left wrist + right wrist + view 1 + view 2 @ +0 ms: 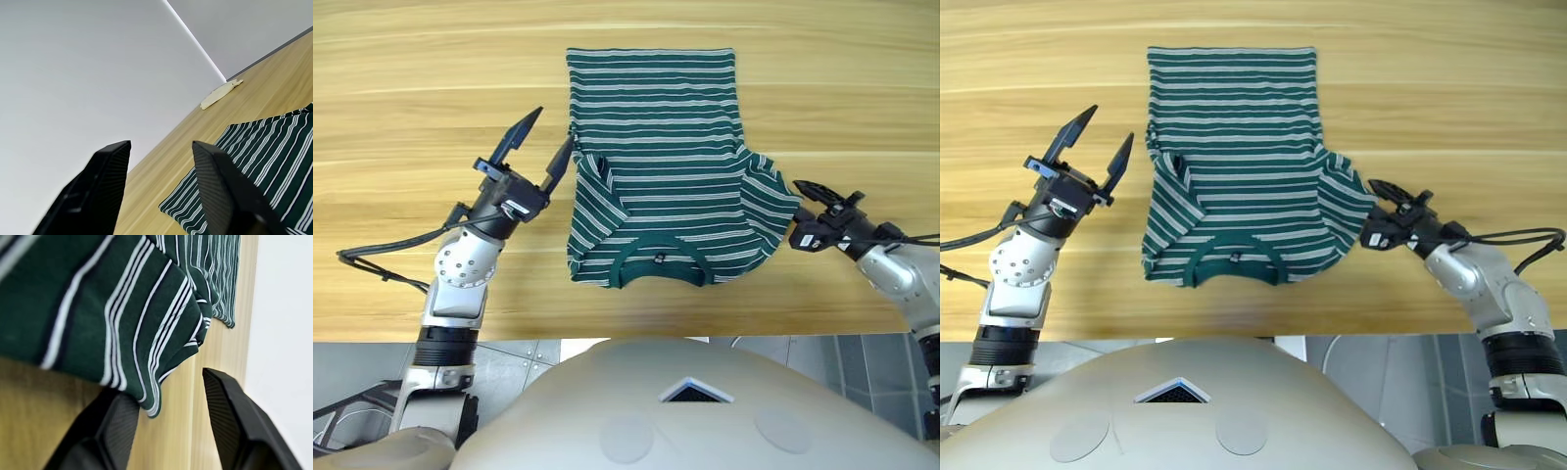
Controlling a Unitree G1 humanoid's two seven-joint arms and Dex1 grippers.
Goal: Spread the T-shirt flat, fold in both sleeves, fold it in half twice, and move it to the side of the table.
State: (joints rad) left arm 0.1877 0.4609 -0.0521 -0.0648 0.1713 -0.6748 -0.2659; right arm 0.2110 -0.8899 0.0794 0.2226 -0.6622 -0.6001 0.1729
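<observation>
Lying on the wooden table (pixel 411 88), the green striped T-shirt (pixel 656 127) sat near the middle of the table's near half, with its collar (pixel 658 257) toward the robot and its hem (pixel 651 51) on the far side. The body looked mostly flat. The left sleeve (pixel 595 196) was turned in over the front. The right sleeve (pixel 769 196) was bunched and bulged out past the side of the shirt.

The right gripper (pixel 803 215) was low at that bulging edge, just beside the cloth. In the right wrist view its fingers (pixel 230 416) stood apart, released. A folded edge of the striped fabric hung over the tip of one finger, and bare wood showed between the two. Nothing was pinched.

The left gripper (pixel 553 129) was raised just beside the shirt's left edge, near the turned-in sleeve. Its fingers (pixel 220 191) were spread wide and held nothing, and they pointed toward the far side of the table.

A small pale cloth (pixel 220 94) lay at the table's far edge, well apart from the shirt, with a white wall (pixel 73 73) behind it. A black cable (pixel 382 266) looped beside the left arm.
</observation>
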